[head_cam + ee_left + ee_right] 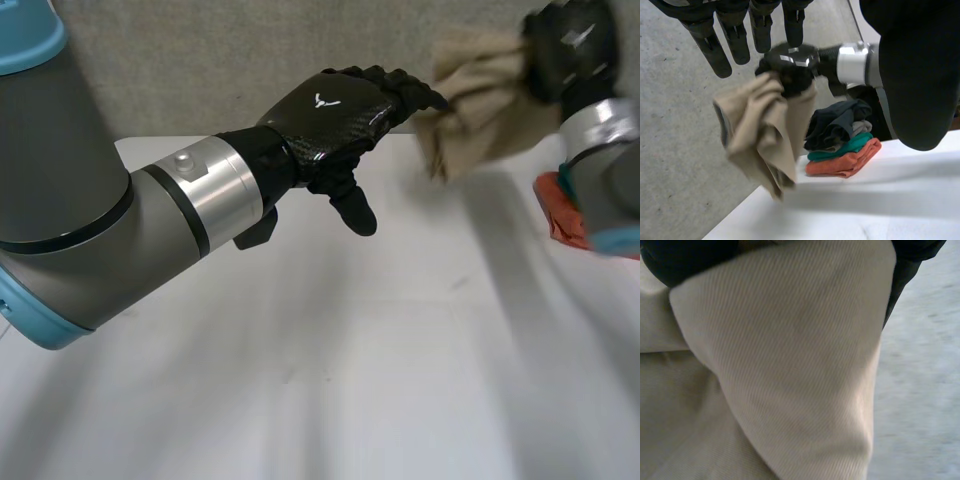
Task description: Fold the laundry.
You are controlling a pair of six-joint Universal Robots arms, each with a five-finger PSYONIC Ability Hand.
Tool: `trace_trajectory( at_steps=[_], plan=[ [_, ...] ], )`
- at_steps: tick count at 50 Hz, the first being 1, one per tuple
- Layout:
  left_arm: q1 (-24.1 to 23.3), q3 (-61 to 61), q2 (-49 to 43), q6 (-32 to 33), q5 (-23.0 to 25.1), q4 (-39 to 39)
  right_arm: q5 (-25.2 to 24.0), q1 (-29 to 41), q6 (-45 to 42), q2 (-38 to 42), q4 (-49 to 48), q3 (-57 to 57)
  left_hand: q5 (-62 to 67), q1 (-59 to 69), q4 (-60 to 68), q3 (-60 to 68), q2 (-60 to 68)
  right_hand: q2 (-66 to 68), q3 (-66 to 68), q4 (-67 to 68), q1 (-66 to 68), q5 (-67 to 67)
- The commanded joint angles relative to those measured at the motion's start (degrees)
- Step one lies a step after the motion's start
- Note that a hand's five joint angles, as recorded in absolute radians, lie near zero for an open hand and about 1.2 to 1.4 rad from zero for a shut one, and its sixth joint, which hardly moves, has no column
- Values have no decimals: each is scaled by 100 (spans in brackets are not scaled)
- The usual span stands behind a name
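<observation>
A bunched beige cloth (478, 100) hangs in the air over the table's far right, gripped by my right hand (570, 45). In the left wrist view that right hand (790, 65) is shut round the top of the beige cloth (765, 135), which dangles in folds. The beige cloth (780, 365) lies close under the palm in the right wrist view. My left hand (335, 115) hovers above the far middle of the table, fingers relaxed and straight, their tips near the cloth's left edge without holding it. Its fingers (735, 37) point toward the cloth.
A stack of folded laundry (842, 145), dark, grey, teal and orange, sits at the table's far right edge; its orange piece (562, 215) shows below my right arm. The white table (330, 380) spreads in front. A grey wall stands behind.
</observation>
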Motion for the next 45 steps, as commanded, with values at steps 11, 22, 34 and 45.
trace_trajectory(
  at_steps=[11,22,34,45],
  plan=[
    [-104,-93,155,-90,158,-7,-1706,-2508,2834,1612,-915,-2100,-104,80,3,-27,7,1409,1287,1128,2434,1677],
    [-263,-172,226,-81,167,-7,-3033,-3335,3037,2922,-1364,-1617,-87,96,20,-11,24,1409,1287,1128,2434,1677],
    [-315,-312,287,-81,167,-7,-3509,-3572,2720,2580,-2137,-738,-87,96,20,-11,24,1409,1287,1128,2434,1677],
    [-315,-339,296,-72,167,2,-2885,-3686,2677,1667,-882,-290,-87,96,20,-11,24,-1656,-1778,-1937,-631,-1388]
  ],
)
